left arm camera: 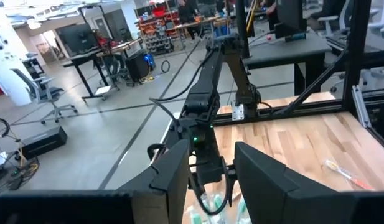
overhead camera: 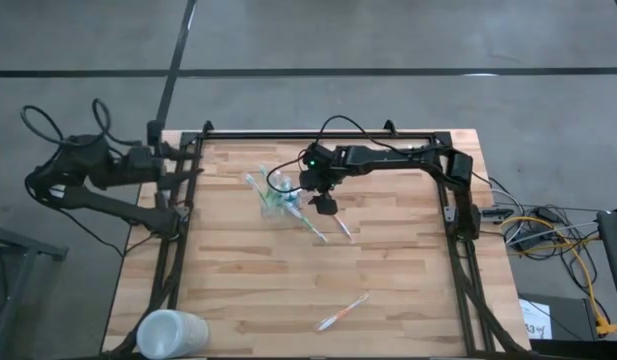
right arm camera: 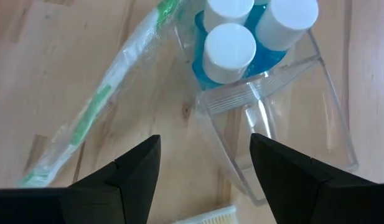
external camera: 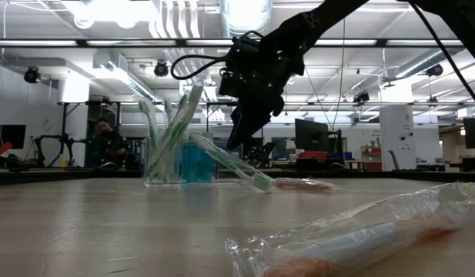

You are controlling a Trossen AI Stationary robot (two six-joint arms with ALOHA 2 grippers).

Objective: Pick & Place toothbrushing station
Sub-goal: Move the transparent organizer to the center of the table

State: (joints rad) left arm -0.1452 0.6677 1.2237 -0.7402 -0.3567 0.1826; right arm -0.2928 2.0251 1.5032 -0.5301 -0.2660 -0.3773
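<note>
The toothbrushing station (overhead camera: 278, 200) is a clear plastic holder (right arm camera: 276, 124) standing on the table's far middle. In it are blue tubes with white caps (right arm camera: 232, 40) and green toothbrushes (external camera: 172, 127). A wrapped green toothbrush (right arm camera: 98, 106) leans with its upper end against the holder (external camera: 179, 165), its head on the table. My right gripper (right arm camera: 204, 180) hangs open just above the holder's right side (overhead camera: 323, 205), pointing steeply down and touching nothing. My left gripper (left arm camera: 210, 186) is open and empty, held back over the table's far left corner (overhead camera: 183, 170).
A wrapped orange toothbrush (overhead camera: 343, 312) lies near the front edge, right of the middle. Another wrapped brush (overhead camera: 328, 228) lies just right of the holder. A frosted white cup (overhead camera: 173, 332) stands at the near left corner. Black frame rails (overhead camera: 458, 250) run along the table's sides.
</note>
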